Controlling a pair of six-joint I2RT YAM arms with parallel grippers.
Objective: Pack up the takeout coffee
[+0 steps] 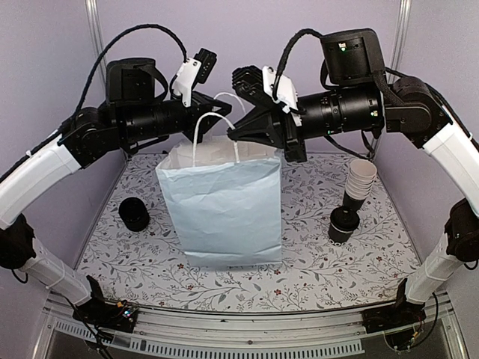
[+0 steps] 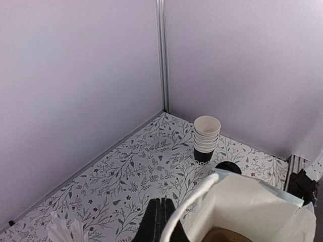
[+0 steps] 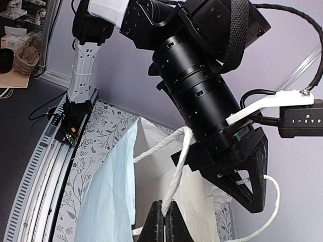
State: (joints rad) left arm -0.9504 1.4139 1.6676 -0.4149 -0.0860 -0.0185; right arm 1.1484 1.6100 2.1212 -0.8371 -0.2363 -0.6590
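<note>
Now 2 arms are reaching in over the table, the left arm from the left and the right arm from the right, and they are meeting above the bag. The bag is standing upright and open at mid-table.

The left gripper is hanging over the bag's mouth with its jaws pressed together. A white handle is curving up from right beside its fingertips, but I cannot tell whether the cord is pinched. The right gripper is facing it across the opening, its jaws pinching the second handle, which is running taut up from the fingertips.

The coffee things are sitting on the table outside the bag. A stack of cups, black at the bottom and showing white rims above, is leaning right of the bag near the back wall. Just in front of it a black cup is standing upright, its top round and black. Another black cup, the side cup, is lying tipped over left of the bag, well apart from the rest.

Something brown is showing low inside the bag; too little of it is visible to name.
</note>
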